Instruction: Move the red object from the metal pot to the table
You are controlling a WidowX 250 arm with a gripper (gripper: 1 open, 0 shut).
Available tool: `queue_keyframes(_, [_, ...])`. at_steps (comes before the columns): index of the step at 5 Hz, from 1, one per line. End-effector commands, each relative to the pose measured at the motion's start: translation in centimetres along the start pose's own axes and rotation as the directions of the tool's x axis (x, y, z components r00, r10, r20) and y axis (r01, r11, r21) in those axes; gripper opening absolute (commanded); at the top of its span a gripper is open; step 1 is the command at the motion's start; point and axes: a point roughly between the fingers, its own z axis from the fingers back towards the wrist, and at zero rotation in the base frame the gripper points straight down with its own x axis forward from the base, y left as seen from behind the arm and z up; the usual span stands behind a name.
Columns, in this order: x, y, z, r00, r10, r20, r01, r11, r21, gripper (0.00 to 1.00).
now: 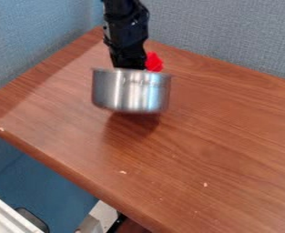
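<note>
Black all over: a slim, blocky arm (pixel 123 18) of dark, matte housings stacked one on another. Boxy edges, a few small glints on the casing. Narrower at the lower end, at the black tool (pixel 127 62). Screws, cables and markings too small and dark to make out.
</note>
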Motion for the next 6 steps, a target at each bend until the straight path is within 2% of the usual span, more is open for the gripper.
queue_keyframes(1, [-0.9, -0.1, 0.5, 0.999, -0.014, 0.052, 0.014, 1.0, 0.0, 0.0])
queue_keyframes(2, [-1.4, -0.2, -0.2, 0.997, -0.02, 0.071, 0.02, 1.0, -0.005, 0.0])
queue_keyframes(3, [-0.3, -2.3, 1.8, 0.987, -0.092, 0.131, 0.088, 0.995, 0.039, 0.0])
queue_keyframes(4, [1.0, -4.7, 2.9, 0.976, -0.146, 0.16, 0.133, 0.987, 0.086, 0.0])
queue_keyframes(5, [2.4, -7.0, 4.2, 0.967, -0.203, 0.155, 0.183, 0.974, 0.13, 0.0])
queue_keyframes(6, [3.3, -9.0, 4.2, 0.954, -0.268, 0.136, 0.249, 0.958, 0.142, 0.0])
